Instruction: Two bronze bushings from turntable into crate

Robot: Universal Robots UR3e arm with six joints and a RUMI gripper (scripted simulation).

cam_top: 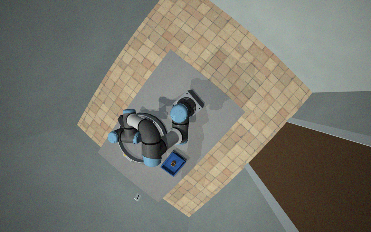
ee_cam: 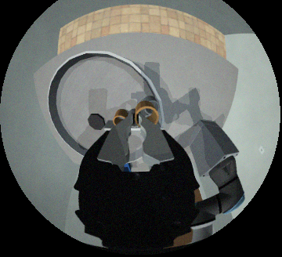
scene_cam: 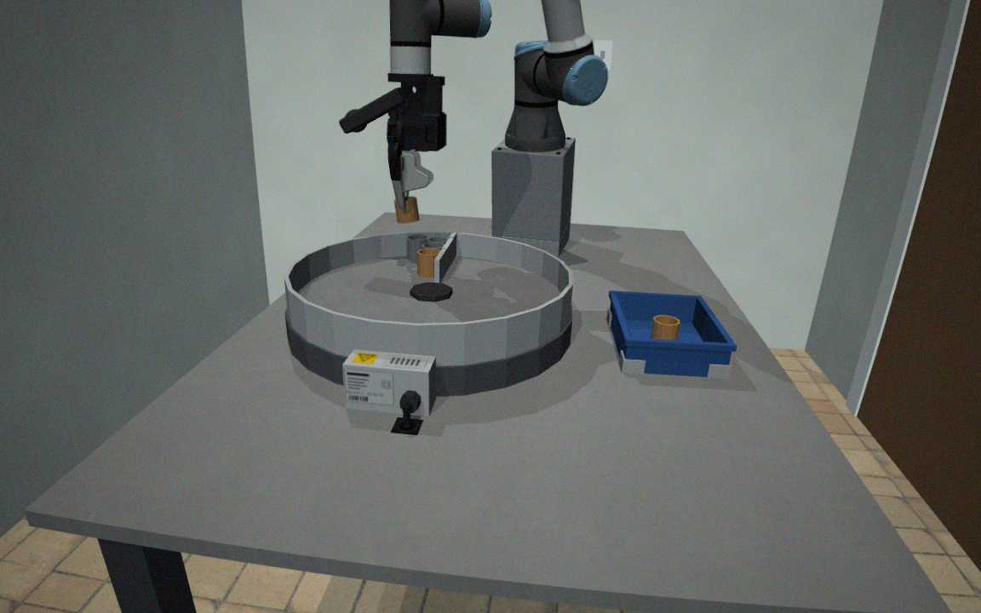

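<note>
Prob. a robotics lab or test rm: robot arm [cam_top: 151,135] [scene_cam: 536,91] [ee_cam: 227,186] bolted on a pedestal [cam_top: 196,97] [scene_cam: 530,190] [ee_cam: 213,143], w/ a turntable [cam_top: 129,157] [scene_cam: 433,335] [ee_cam: 53,102] at 7 o'clock of it in the top view, on a plain grey table [cam_top: 163,72] [scene_cam: 479,472] [ee_cam: 188,59]; tiled flr [cam_top: 224,57] [scene_cam: 845,411] [ee_cam: 141,19], bare walls.

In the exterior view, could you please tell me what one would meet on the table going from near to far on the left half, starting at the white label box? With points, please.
White label box [scene_cam: 383,386] → turntable's near wall [scene_cam: 395,328] → black hub disc [scene_cam: 431,291] → bronze bushing standing on the turntable [scene_cam: 426,262]
</note>
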